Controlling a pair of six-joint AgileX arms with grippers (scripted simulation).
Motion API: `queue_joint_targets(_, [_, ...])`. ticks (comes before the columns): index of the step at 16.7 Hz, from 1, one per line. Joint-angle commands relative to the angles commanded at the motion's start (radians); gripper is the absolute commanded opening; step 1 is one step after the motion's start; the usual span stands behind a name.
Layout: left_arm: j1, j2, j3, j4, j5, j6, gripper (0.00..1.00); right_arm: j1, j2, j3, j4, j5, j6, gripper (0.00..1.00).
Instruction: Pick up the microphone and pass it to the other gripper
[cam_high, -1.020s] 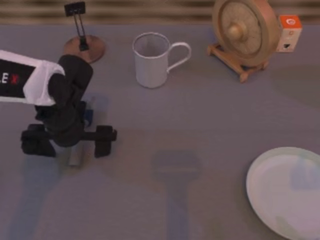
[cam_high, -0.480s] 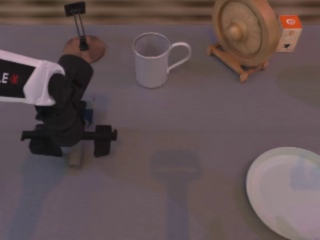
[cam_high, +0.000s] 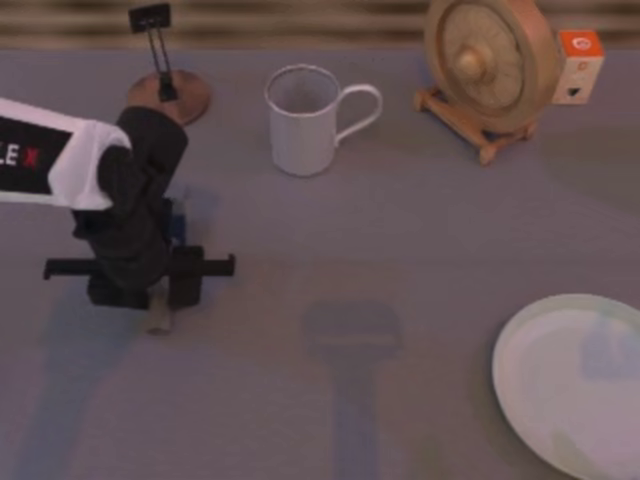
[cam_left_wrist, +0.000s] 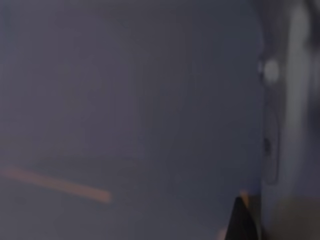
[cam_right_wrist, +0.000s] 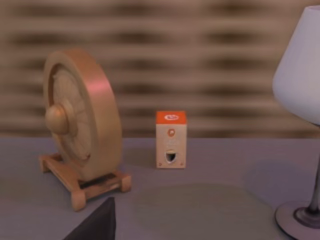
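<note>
The microphone lies on the table at the left, mostly under my left arm. Its navy head (cam_high: 177, 224) shows behind the wrist and the end of its silver-grey handle (cam_high: 158, 317) sticks out in front. My left gripper (cam_high: 158, 280) is down over the handle with its jaws closed against it from both sides. In the left wrist view the handle (cam_left_wrist: 295, 100) fills the edge beside one dark fingertip (cam_left_wrist: 242, 220). My right arm is outside the top view; only a dark corner of the right gripper (cam_right_wrist: 100, 227) shows in its wrist view.
A black clip on a copper base (cam_high: 165, 90) stands behind the left arm. A white mug (cam_high: 300, 120) is at the back middle, with a wooden wheel (cam_high: 490, 65) and an orange-white box (cam_high: 580, 65) at the back right. A pale plate (cam_high: 575, 385) lies front right.
The left gripper's fingers have slid inward along their rail, from wide apart to closed on the microphone's handle. The arm itself has barely moved.
</note>
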Motion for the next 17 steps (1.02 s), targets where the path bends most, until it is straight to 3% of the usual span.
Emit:
queue_joint_targets(5, [0.000, 0.000, 0.000, 0.000, 0.000, 0.000, 0.00, 0.000, 0.000, 0.000, 0.000, 0.000, 0.000, 1.00])
queue_joint_targets(10, [-0.008, -0.053, 0.011, 0.051, 0.056, 0.002, 0.00, 0.000, 0.000, 0.000, 0.000, 0.000, 0.000, 1.00])
queue_joint_targets(17, [0.009, -0.143, -0.102, 0.514, 0.244, 0.094, 0.00, 0.000, 0.000, 0.000, 0.000, 0.000, 0.000, 1.00])
